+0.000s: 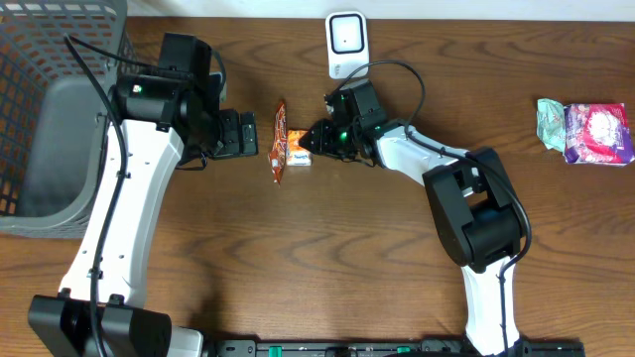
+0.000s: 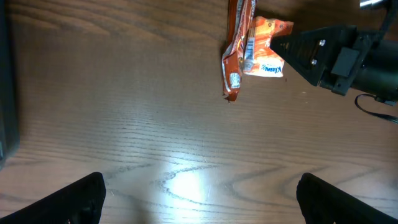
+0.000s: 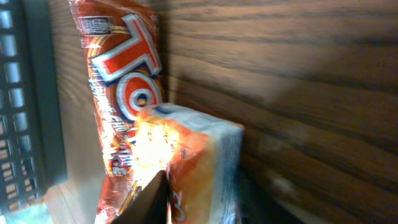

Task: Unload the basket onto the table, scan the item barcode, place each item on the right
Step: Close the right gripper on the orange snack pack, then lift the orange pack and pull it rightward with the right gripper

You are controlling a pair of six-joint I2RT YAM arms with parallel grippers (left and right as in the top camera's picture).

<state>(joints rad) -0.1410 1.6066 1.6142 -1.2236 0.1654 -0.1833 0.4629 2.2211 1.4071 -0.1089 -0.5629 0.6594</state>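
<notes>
A small orange-and-white packet (image 1: 298, 148) lies on the brown table beside a long orange snack wrapper (image 1: 279, 142). My right gripper (image 1: 314, 141) reaches in from the right and is closing on the packet. In the right wrist view the packet (image 3: 193, 162) sits between the jaws of this gripper (image 3: 199, 205), one dark finger (image 3: 149, 202) pressed on its side, with the wrapper (image 3: 121, 81) just behind. The left wrist view shows the packet (image 2: 266, 50), the wrapper (image 2: 238, 46) and the right gripper (image 2: 289, 46). My left gripper (image 1: 253, 134) (image 2: 199, 199) stands open and empty left of the wrapper. A white scanner (image 1: 346, 43) stands behind.
A grey mesh basket (image 1: 40, 119) fills the left edge of the table. At the far right lie a green crumpled pack (image 1: 552, 121) and a purple-pink pack (image 1: 598, 134).
</notes>
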